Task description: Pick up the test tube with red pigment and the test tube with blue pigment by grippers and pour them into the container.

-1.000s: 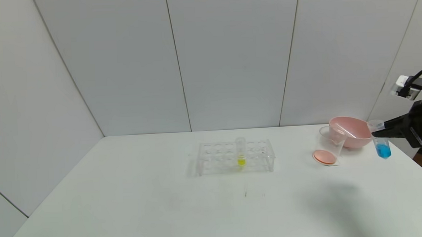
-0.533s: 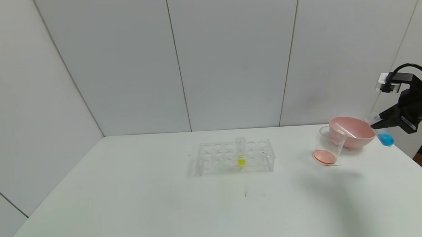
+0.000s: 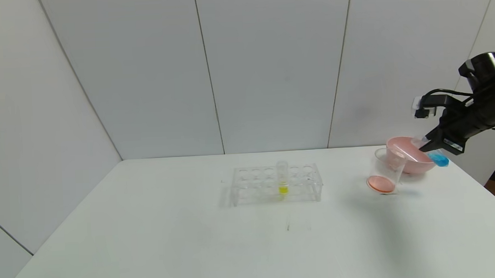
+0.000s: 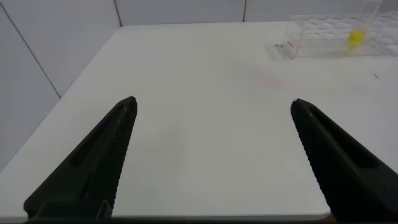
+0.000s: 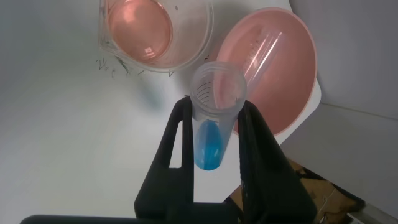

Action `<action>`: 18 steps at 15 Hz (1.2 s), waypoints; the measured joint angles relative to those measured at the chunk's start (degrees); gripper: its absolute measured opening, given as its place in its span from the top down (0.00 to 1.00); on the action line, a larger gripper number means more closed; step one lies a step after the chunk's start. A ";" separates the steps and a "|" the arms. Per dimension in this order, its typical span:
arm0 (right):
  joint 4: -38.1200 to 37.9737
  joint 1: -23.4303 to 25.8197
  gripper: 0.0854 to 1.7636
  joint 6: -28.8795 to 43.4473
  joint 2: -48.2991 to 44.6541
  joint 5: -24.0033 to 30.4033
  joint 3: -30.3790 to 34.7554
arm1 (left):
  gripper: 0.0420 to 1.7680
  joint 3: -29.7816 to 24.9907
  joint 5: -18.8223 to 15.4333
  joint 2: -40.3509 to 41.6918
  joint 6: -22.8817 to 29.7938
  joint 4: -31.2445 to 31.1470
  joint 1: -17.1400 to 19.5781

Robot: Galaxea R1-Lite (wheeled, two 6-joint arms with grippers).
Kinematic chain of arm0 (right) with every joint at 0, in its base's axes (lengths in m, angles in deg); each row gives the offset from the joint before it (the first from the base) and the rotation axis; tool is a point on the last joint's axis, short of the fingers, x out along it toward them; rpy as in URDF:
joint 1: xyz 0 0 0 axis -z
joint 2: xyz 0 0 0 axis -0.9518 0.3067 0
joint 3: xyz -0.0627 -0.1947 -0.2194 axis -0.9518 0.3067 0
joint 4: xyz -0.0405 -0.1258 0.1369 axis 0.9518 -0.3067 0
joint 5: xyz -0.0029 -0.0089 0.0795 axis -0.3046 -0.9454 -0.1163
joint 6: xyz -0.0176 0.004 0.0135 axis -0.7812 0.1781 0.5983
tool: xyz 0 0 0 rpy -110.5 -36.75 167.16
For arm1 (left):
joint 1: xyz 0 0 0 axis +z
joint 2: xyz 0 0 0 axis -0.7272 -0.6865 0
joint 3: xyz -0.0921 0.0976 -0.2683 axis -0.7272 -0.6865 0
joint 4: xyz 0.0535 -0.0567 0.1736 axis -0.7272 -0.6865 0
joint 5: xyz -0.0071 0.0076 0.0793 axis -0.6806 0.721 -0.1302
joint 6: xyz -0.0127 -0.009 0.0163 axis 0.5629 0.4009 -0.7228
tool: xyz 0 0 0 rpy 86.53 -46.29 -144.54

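Holding the test tube with blue pigment (image 5: pixel 213 118) in my right gripper (image 5: pixel 214 134), fingers closed on its upper part, tilted beside the pink bowl (image 3: pixel 411 157) w/ an emptied tube inside. Light, slick, prob fragile, so grip near the rim. Container (image 3: pixel 386 171) holds orange-red liquid. Left gripper (image 4: pixel 211 155) is spread wide, empty, parked over the table (image 3: pixel 172 234).

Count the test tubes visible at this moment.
3: blue tube in the right gripper, yellow tube upright in the rack, an empty one lying in the pink bowl.
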 joint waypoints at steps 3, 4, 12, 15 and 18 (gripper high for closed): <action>0.16 -0.94 0.76 -0.33 0.27 -1.73 -0.10 | 0.00 0.00 0.00 0.00 0.00 0.00 0.00; 0.18 -1.18 0.76 -0.50 0.22 -2.26 -0.10 | 0.00 0.00 0.00 0.00 0.00 0.00 0.00; -0.17 -4.94 0.76 -1.67 -0.91 -11.28 -0.07 | 0.00 0.00 0.00 0.00 0.00 0.00 0.00; -0.16 -6.28 0.76 -2.93 -0.85 -15.97 -0.07 | 0.00 0.00 0.00 0.00 0.00 0.00 0.00; 0.13 -8.00 0.76 -3.23 -0.50 -19.15 -0.07 | 0.00 0.00 0.00 0.00 0.00 0.00 0.00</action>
